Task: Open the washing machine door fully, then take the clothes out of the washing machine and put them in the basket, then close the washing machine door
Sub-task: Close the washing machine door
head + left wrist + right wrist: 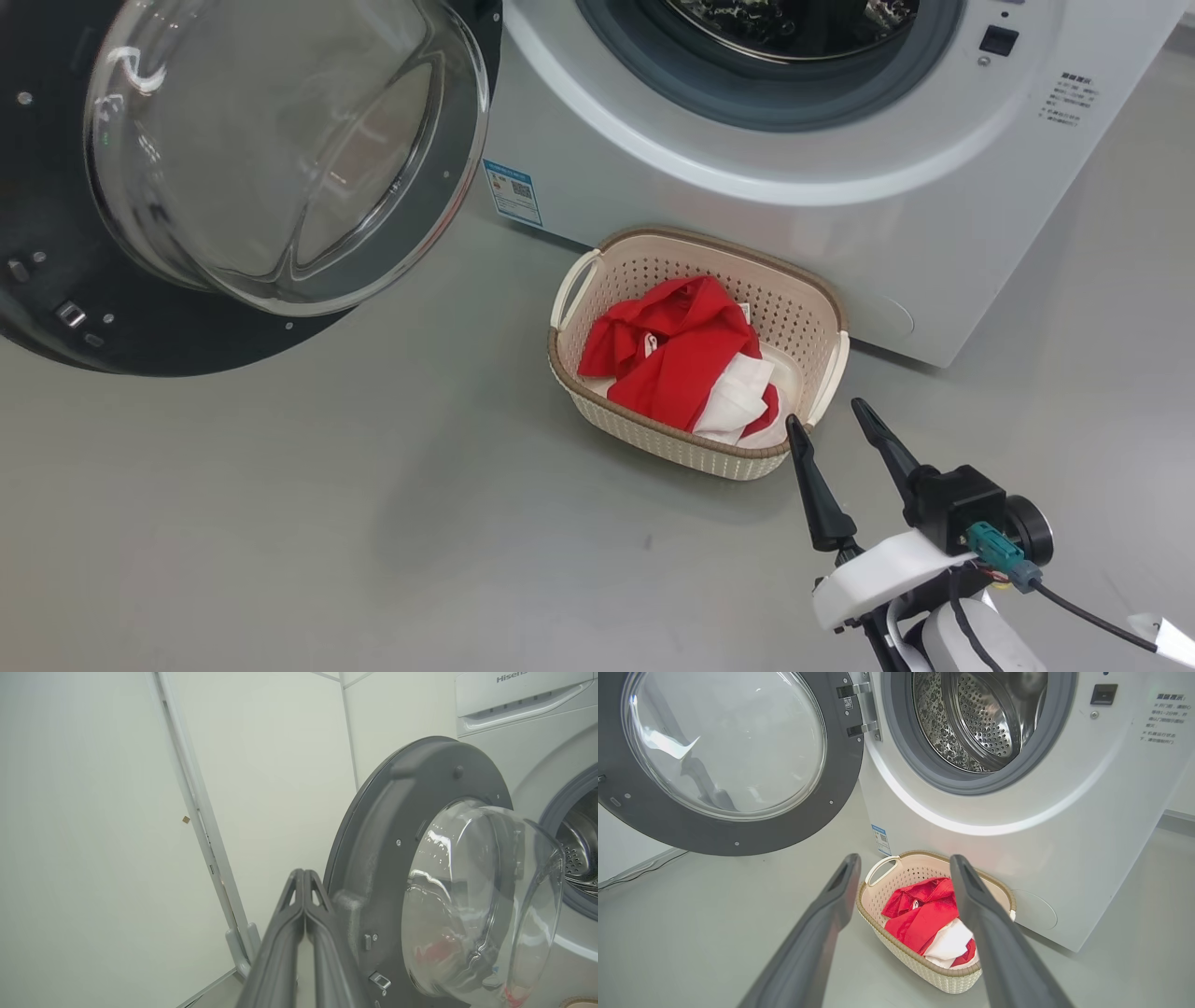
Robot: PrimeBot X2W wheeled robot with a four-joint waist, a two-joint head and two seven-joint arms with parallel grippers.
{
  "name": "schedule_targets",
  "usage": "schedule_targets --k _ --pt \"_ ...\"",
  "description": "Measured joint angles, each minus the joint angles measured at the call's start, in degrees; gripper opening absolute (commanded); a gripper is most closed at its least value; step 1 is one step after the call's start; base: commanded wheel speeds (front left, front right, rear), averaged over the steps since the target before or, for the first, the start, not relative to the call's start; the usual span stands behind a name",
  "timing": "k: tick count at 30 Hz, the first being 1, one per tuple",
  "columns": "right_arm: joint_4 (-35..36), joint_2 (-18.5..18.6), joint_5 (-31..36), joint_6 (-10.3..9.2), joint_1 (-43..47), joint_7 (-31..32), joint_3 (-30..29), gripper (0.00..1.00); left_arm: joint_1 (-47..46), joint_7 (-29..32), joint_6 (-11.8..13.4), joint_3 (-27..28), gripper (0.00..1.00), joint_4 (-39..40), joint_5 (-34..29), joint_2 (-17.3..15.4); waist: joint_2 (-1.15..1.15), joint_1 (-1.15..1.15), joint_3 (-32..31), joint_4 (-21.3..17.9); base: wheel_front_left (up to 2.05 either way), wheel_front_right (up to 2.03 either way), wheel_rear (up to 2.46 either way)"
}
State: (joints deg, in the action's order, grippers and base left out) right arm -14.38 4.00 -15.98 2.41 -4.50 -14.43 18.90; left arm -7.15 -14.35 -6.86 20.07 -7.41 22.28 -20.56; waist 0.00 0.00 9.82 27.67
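Drum of the washing machine (840, 140) looks empty, door (56, 308) wide open on robot's left. Basket (709, 241) on floor just in front, clothes (672, 355) inside, so closing's next. By the door, left claw (303, 873) clenched, empty: push at free edge, steady arc til latched. Near basket, right claw (825, 413) released, empty; keep it clear.

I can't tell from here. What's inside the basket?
Red clothes with white parts, piled inside the basket. They cover its bottom, so anything underneath them cannot be seen.
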Motion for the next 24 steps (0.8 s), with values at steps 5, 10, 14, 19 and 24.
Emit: schedule_targets --k 5,10,14,19,24 --pt "0.01 0.16 0.57 -0.07 -1.62 0.27 0.26 1.0 -4.5 1.86 -0.02 4.56 0.0 -3.91 8.95 -0.65 0.0 0.0 1.87 -1.42 0.0 0.0 0.0" --pt "-0.07 0.6 1.18 -0.12 -2.43 0.57 0.34 1.0 -10.26 6.22 -0.07 8.96 0.0 -9.46 20.06 -0.8 0.0 0.0 3.39 -3.12 0.0 0.0 0.0" --pt "-0.09 0.69 1.58 -0.53 -3.03 0.59 0.42 1.0 -15.11 10.91 -0.07 12.4 0.0 -14.01 28.02 -2.29 0.0 0.0 4.47 -4.46 0.0 0.0 0.0" --pt "-0.11 1.11 2.54 -0.56 -3.85 1.09 0.97 1.0 -23.23 16.45 -0.07 17.56 0.0 -19.74 38.62 -3.31 0.0 0.0 5.96 -5.65 0.0 0.0 0.0" --pt "-0.24 1.01 2.55 -0.56 -4.48 1.1 1.49 1.0 -28.28 21.93 0.25 21.02 0.0 -24.59 45.74 -4.26 0.0 0.0 6.98 -6.34 0.0 0.0 0.0"
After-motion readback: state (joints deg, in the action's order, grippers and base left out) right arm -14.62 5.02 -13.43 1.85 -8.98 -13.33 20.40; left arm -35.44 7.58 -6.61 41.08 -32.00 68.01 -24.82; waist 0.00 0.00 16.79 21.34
